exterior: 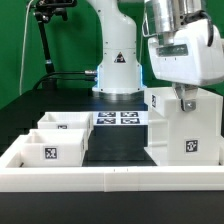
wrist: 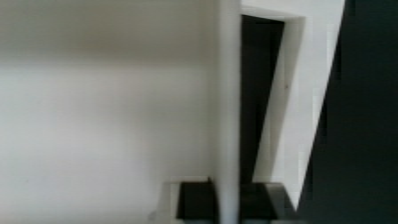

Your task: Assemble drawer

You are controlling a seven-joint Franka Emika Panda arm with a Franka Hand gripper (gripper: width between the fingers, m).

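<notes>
Standing at the right of the exterior view, the white drawer case [exterior: 185, 135] looks light, stiff and smooth-faced, so a thin wall edge seems the sensible hold. The gripper [exterior: 180, 98] is clamped on its top edge, and the wrist view shows dark fingers [wrist: 196, 200] pressed on both sides of the panel. A small drawer box [exterior: 50, 152] sits at lower left.

Counter [exterior: 115, 148]: dark and matte, with the marker board [exterior: 118, 118] lying flat on it.
Backdrop [exterior: 70, 35]: bright green behind the marker board; no detail can be made out.
Stand [exterior: 42, 45]: thin black pole behind the marker board, toward the exterior view's left.
White rail [exterior: 60, 181]: low border in front of the marker board, along the counter's near edge.
Light: soft and even, with the white surfaces bright.
</notes>
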